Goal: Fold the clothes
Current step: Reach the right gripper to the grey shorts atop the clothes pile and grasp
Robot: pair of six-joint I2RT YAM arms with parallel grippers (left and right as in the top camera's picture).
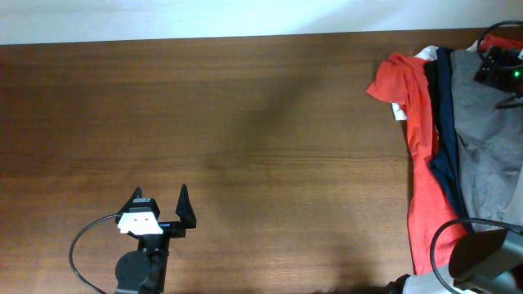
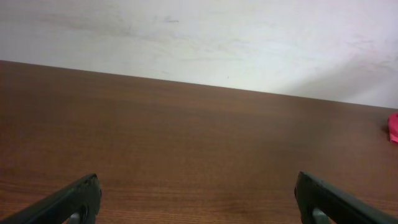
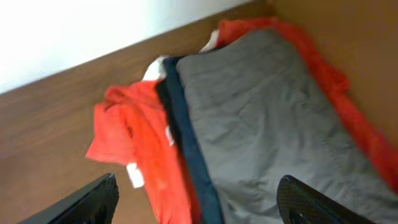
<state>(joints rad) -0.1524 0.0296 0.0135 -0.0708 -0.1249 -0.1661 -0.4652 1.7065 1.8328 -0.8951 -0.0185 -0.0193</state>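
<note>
The grey-khaki shorts [image 1: 490, 139] lie flat on top of a pile at the table's right edge, and fill the right half of the right wrist view [image 3: 267, 112]. Under them are a dark navy garment [image 1: 445, 131] and an orange-red T-shirt [image 1: 417, 106]. My right gripper [image 3: 198, 191] is open and empty, held above the far end of the pile, over the navy edge and the shorts. In the overhead view both my arms show, the right one along the right edge. My left gripper [image 1: 159, 204] is open and empty over bare table at the bottom left, far from the clothes [image 2: 196, 186].
The brown wooden table [image 1: 245, 122] stretches from the pile to the left. A white wall [image 2: 199, 37] runs along its far edge. My right gripper, black with a green light and a black cable [image 1: 500, 61], is at the far right corner, over the pile's far end.
</note>
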